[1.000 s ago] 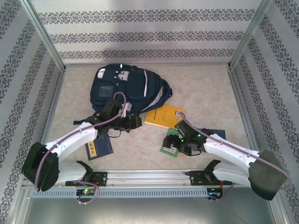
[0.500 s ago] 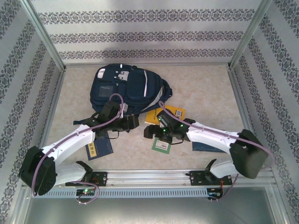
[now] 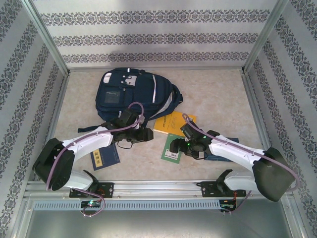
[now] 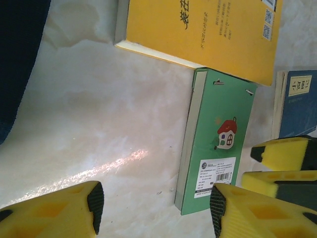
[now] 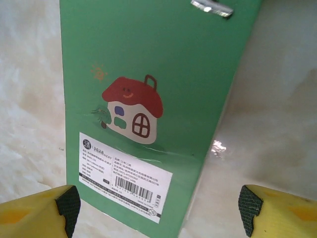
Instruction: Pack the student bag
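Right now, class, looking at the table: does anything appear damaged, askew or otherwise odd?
The green notebook has a crease running across its cover, just above the barcode label. It looks like slight cover damage. Nothing else stands out.

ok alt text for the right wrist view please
A green notebook with a cartoon red-roofed house and a barcode label lies flat on the pale marbled table, seen from close above. The right gripper is open, its yellow fingertips flanking the labelled end.
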Robot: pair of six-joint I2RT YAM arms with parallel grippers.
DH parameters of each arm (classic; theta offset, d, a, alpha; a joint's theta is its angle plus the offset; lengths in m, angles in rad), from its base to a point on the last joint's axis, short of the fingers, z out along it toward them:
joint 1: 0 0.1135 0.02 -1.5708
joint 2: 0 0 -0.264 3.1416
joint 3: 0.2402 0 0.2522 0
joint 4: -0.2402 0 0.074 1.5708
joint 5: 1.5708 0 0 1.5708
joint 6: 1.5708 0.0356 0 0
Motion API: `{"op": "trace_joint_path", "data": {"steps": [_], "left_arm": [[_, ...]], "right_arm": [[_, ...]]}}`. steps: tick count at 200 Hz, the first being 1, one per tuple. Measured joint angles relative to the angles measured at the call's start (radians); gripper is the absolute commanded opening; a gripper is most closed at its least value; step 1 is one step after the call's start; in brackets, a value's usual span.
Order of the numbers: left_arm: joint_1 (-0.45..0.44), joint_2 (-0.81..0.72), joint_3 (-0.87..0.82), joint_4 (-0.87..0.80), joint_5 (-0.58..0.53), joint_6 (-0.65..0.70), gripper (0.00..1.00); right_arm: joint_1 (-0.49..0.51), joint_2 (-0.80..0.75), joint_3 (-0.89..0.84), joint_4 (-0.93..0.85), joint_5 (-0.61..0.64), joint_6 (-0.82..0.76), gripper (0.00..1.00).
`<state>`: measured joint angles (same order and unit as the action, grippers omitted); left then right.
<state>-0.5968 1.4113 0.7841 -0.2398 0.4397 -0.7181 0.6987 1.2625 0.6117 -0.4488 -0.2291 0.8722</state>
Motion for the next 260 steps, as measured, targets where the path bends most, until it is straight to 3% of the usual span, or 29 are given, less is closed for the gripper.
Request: {"op": "trace_joint_path", "data": {"steps": [46, 124, 173, 227, 260], "left_arm": [[0.0, -0.017, 0.008, -0.011, -0.014, 0.022, 0.61], [0.019, -0.19, 0.037, -0.127, -0.108, 0.06, 0.63], [0.03, -0.204, 0.034, -0.149, -0.116, 0.064, 0.63], [0.03, -0.038, 0.019, -0.131, -0.099, 0.056, 0.63], [0.031, -0.083, -0.098, -0.094, -0.101, -0.016, 0.63]], "right_arm": [[0.053, 0.091, 0.002, 0.087, -0.039, 0.053, 0.84], [0.127, 0.235, 0.145, 0.026, 0.003, 0.181, 0.84], [0.207, 0.299, 0.215, 0.23, -0.145, 0.165, 0.84], [0.144, 0.165, 0.178, 0.197, -0.112, 0.082, 0.83], [0.051, 0.16, 0.247, 0.114, -0.101, -0.095, 0.83]]}}
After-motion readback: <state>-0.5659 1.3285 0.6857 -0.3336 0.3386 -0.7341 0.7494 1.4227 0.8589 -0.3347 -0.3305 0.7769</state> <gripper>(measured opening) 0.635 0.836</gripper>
